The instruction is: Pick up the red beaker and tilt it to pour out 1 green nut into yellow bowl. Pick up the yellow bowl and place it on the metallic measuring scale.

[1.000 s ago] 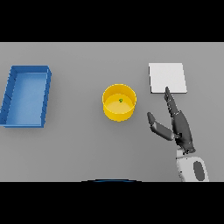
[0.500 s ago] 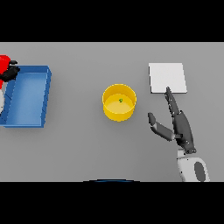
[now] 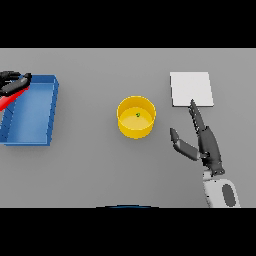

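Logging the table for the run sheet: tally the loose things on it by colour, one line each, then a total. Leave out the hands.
Yellow: 1, the yellow bowl.
Green: 1, the green nut inside that bowl.
Red: 1, the red beaker, at the left edge in the left hand.
Blue: 1, the blue tray.
White-grey: 1, the measuring scale.
Total: 5.

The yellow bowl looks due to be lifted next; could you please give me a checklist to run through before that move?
1. Green nut in yellow bowl: ok.
2. Bowl upright on the table: ok.
3. Right hand open, beside the bowl, not touching: ok.
4. Scale top bare: ok.
5. Red beaker released by left hand over the blue bin: not ok.
6. Beaker empty: cannot tell.
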You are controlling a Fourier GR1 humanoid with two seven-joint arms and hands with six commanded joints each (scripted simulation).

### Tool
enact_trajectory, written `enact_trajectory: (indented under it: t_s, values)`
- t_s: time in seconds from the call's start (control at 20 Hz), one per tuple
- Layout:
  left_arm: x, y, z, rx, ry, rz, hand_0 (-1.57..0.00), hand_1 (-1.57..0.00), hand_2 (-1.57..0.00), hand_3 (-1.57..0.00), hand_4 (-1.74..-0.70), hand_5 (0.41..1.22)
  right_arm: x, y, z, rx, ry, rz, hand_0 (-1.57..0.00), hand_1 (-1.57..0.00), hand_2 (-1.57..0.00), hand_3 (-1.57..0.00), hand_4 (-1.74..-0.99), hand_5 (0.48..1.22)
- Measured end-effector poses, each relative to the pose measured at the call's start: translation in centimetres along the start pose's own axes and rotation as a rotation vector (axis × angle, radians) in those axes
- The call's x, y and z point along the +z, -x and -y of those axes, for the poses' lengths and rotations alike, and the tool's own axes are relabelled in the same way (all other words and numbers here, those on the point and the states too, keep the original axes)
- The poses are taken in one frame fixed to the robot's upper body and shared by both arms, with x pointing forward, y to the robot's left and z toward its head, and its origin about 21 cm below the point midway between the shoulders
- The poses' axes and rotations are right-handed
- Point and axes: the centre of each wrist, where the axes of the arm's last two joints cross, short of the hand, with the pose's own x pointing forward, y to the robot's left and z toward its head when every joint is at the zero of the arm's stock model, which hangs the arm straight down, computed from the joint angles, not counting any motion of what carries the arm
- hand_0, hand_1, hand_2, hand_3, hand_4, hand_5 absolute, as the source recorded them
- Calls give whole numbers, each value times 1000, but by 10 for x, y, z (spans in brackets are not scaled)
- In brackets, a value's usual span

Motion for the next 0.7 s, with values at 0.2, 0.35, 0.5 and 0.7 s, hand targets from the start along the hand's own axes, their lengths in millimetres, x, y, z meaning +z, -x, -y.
enact_trajectory:
  t_s: [0.2,0.35,0.5,0.7]
  values:
    - [-2,2,4,-90,-22,-33,-125,-115,-109,-112,-794,627,0,-1,-2,34,5,6,1,1,1,1,-1157,665]
    - [0,0,5,-80,-57,22,-64,-58,-55,-57,-778,633,-3,-6,-1,45,10,-17,1,1,1,1,-1131,631]
    - [0,-1,5,-18,-56,84,-32,-29,-28,-29,-786,652,-9,-12,-2,148,-68,0,1,1,1,1,-1080,662]
    - [3,-4,15,19,-42,116,-13,-11,-11,-11,-800,673,-36,-27,2,404,-259,23,1,1,1,1,-1128,637]
